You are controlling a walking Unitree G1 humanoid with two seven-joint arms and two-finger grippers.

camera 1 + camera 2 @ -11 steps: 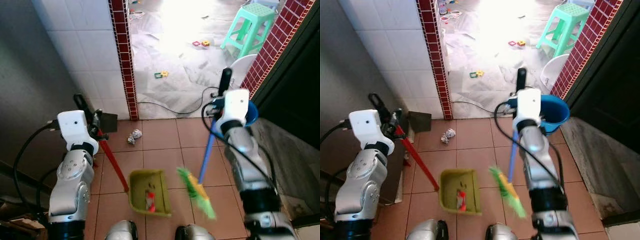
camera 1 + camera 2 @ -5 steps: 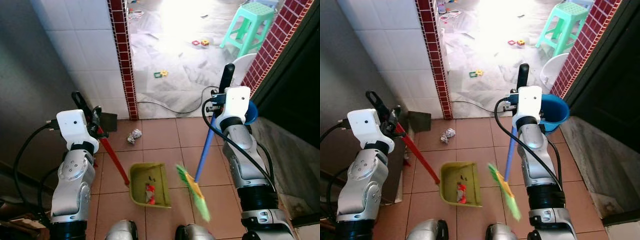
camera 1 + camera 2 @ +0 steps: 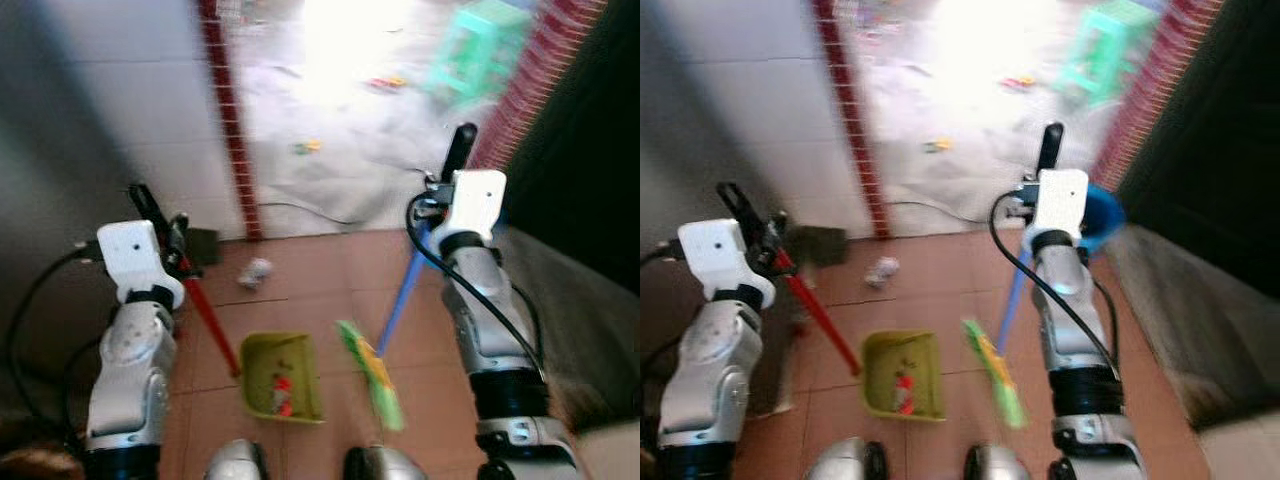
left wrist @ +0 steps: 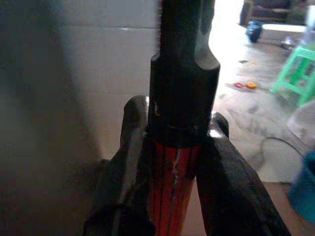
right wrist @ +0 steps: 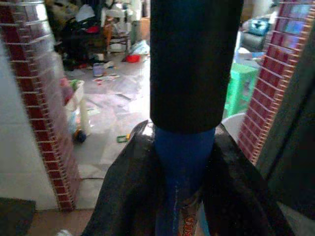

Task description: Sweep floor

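Observation:
My left gripper is shut on the red handle of a yellow-green dustpan, which rests on the tiled floor and holds bits of red litter. My right gripper is shut on the blue handle of a broom whose green and yellow bristles lie just to the right of the pan. A crumpled paper ball lies on the tiles beyond the pan. In the left wrist view the fingers clamp the red stick. In the right wrist view the fingers clamp the blue stick.
A red brick pillar and white tiled wall stand at the left, a brick wall at the right. A blue bucket sits behind my right arm. Beyond the doorway lie a green stool, small toys and a black cable.
The whole picture has shifted and blurred, so the camera moved. The dustpan and broom head sit slightly closer together than a second ago; both grips are unchanged.

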